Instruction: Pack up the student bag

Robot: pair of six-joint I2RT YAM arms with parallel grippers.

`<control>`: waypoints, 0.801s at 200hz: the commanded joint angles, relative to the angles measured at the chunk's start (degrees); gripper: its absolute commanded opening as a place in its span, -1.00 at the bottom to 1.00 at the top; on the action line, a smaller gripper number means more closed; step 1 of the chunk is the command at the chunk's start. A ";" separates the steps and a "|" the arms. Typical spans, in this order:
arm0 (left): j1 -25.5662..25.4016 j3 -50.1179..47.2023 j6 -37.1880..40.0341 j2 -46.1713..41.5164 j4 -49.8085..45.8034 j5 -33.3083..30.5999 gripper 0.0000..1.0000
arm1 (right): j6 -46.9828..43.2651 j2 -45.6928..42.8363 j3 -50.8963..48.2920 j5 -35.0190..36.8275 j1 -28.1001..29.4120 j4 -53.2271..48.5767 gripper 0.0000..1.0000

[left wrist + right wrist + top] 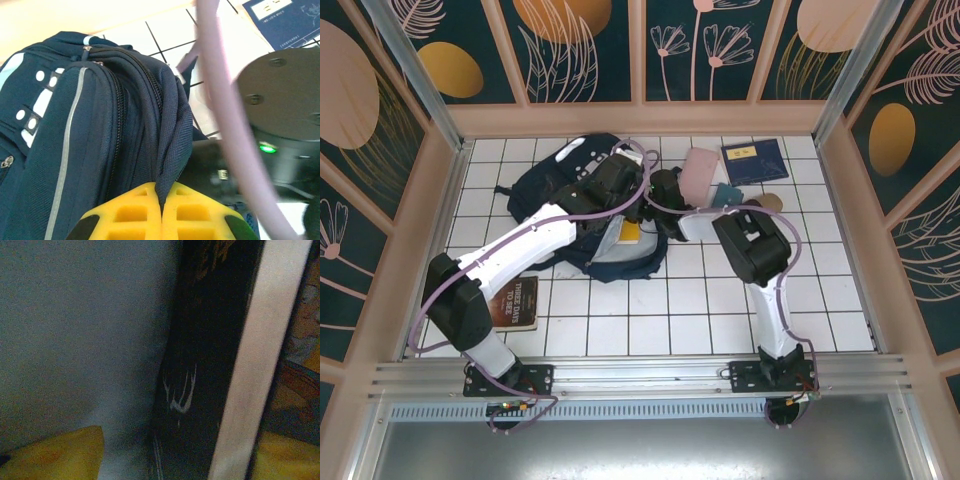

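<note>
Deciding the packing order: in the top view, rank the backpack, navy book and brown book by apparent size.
1. Backpack: clearly largest, even with the arms covering part of it.
2-3. Navy book and brown book: they look about alike, so I won't rank them.

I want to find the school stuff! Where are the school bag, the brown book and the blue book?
student bag point(100, 140): left wrist view, navy fabric beside the grey stripe.
brown book point(515, 304): top external view, middle of its cover.
navy book point(754, 162): top external view, middle of its cover.
</note>
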 commanded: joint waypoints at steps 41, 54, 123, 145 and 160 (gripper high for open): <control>1.33 -1.96 -1.11 -3.30 5.31 -0.04 -1.00 | -6.15 -13.61 -15.34 3.37 -2.40 -3.55 0.35; 1.50 -2.46 -1.13 -3.48 5.59 0.45 -1.00 | -7.19 -15.55 -17.77 4.56 -3.19 -4.34 0.33; 1.53 -2.98 -0.53 -3.53 6.73 3.61 -1.00 | -5.50 -8.70 -15.80 4.18 -3.02 -3.05 -0.31; 1.57 -2.95 -0.35 -3.38 6.84 5.13 -1.00 | -4.95 -6.57 -12.52 4.38 -0.32 -3.99 -0.34; 1.58 -2.82 -0.12 -3.04 6.93 5.89 -1.00 | -5.09 -5.50 -9.89 4.44 1.13 -5.35 -0.35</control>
